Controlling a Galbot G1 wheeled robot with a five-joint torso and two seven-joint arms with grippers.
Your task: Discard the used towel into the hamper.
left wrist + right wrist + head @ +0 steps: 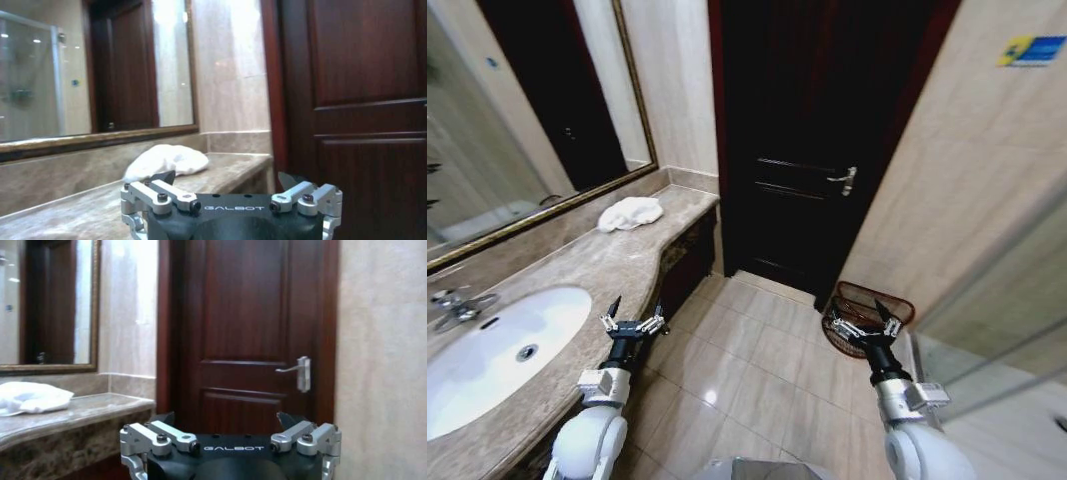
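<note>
Two white robot arms sit low in the head view, each ending in a black and silver gripper. Left gripper [634, 322] hangs over the front edge of the beige marble counter [577, 270], fingers spread, nothing between them. Right gripper [868, 322] is raised over the glossy beige floor tiles [747, 365], fingers also spread and empty.

The crumpled white towel [630, 213] lies on the counter's far end, near the wall, well ahead of the left fingertips and not touching them. In the left wrist view the towel [167, 161] is a soft lumpy heap beyond the pointed left fingertips [162, 177]. In the right wrist view it [30, 397] lies off to the side on the counter.

The round red-brown openwork wire hamper [867, 300] stands on the floor against the beige wall, just behind the right fingertips.

An oval white basin [487, 355] is set in the counter beside the left arm. A dark wooden panelled door [817, 140] with a silver lever handle [845, 180] is straight ahead. A gold-framed mirror [517, 110] hangs above the counter.
</note>
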